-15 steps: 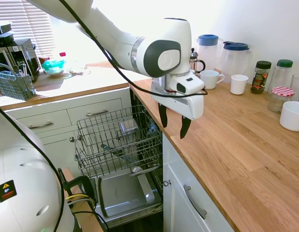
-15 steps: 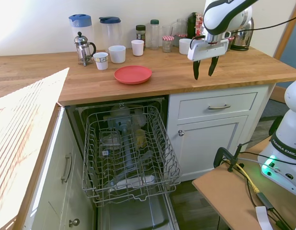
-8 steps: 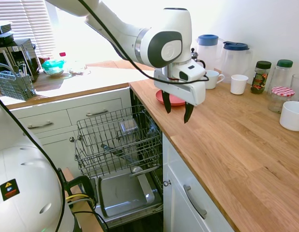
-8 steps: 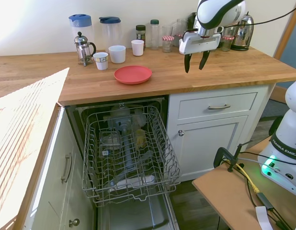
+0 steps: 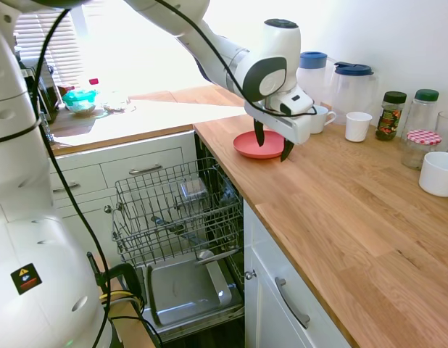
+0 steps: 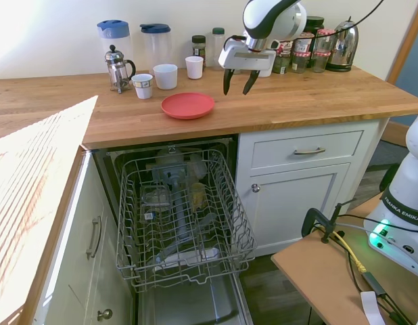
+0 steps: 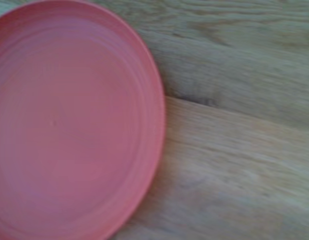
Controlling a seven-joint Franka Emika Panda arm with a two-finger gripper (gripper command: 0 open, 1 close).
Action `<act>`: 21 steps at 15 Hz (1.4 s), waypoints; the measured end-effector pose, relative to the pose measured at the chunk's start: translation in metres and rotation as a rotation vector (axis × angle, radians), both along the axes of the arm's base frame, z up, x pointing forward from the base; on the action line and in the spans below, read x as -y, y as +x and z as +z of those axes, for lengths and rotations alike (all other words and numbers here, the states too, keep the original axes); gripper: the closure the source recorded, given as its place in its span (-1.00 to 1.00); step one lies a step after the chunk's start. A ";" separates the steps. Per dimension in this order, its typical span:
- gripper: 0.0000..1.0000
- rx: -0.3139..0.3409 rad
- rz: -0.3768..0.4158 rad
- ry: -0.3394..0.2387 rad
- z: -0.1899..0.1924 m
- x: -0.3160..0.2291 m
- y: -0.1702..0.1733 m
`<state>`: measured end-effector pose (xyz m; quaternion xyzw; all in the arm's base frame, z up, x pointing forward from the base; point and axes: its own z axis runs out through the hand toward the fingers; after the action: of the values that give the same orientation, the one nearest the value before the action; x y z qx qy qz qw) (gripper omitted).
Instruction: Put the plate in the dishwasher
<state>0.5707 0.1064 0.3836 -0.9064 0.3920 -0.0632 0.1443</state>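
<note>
The small round coral-red plastic plate [image 6: 187, 105] lies flat on the long wooden surface [image 6: 317, 101], right above the open dishwasher [image 6: 184, 217]. Nothing is on it and nothing touches it, so it is easy to reach from the top.

The white arm's gripper [image 6: 237, 82] hangs over the surface with its two dark fingers pointing down and spread wide apart. It holds nothing. In the second outside view it is near the plate, at about 2 o'clock from it, and up in the air. The wrist camera looks straight down and shows the plate's edge [image 7: 69, 120] and bare wood beside it. So the gripper is likely lined up near the rim, not over the middle. That makes sense, because a flat plate can only be pinched at its edge.

The dishwasher's grey wire basket rack [image 6: 182, 203] is pulled out, ready for the plate.

A white cup [image 6: 166, 76] and a small glass coffee press [image 6: 116, 68] stand at about 11 o'clock from the plate, well apart from it.
</note>
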 end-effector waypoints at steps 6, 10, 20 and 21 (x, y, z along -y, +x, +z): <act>1.00 -0.012 0.035 0.050 -0.025 -0.042 0.047; 1.00 -0.039 0.035 0.062 -0.037 -0.059 0.060; 1.00 -0.061 0.017 0.078 -0.051 -0.065 0.061; 1.00 -0.062 0.017 0.079 -0.051 -0.065 0.061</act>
<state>0.6322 0.1712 0.3323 -0.9047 0.3909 -0.0185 0.1682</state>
